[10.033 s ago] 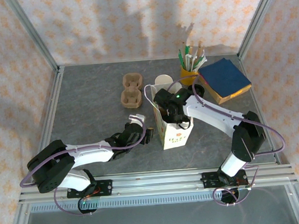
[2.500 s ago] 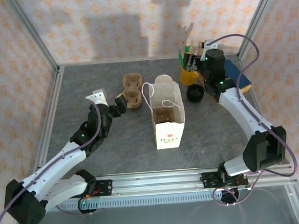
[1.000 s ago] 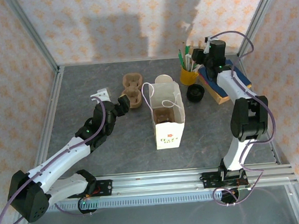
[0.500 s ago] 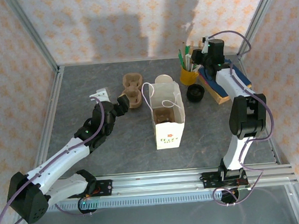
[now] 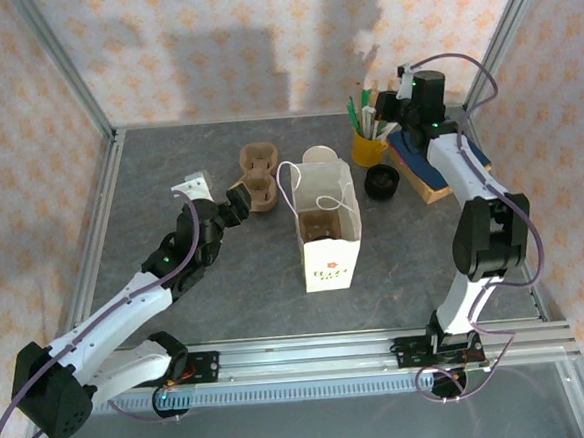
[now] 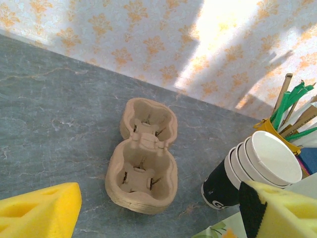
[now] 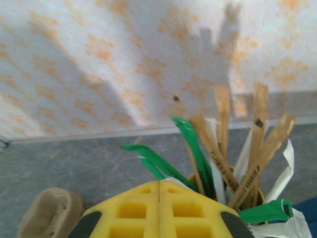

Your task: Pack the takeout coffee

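Note:
A stack of round black lids stands on the table right of the white paper bag point(image 5: 328, 231). My right gripper point(image 5: 392, 109) hovers over the yellow cup of sticks and straws point(image 5: 369, 149), behind the black lids. In the right wrist view its yellow fingers point(image 7: 159, 182) are shut flush. A white sliver shows at their tips, and I cannot tell whether it is pinched. My left gripper point(image 5: 233, 207) is open and holds nothing. It sits just in front of the brown pulp cup carriers point(image 6: 143, 168).
A lidless stack of white cups with a dark band point(image 6: 252, 166) lies behind the bag point(image 6: 218, 230). A blue napkin stack point(image 5: 424, 168) lies at the back right under the right arm. Metal frame posts and patterned walls close in the table.
My right gripper has closed from partly open to shut above the yellow cup and has moved a long way. The left arm has also moved.

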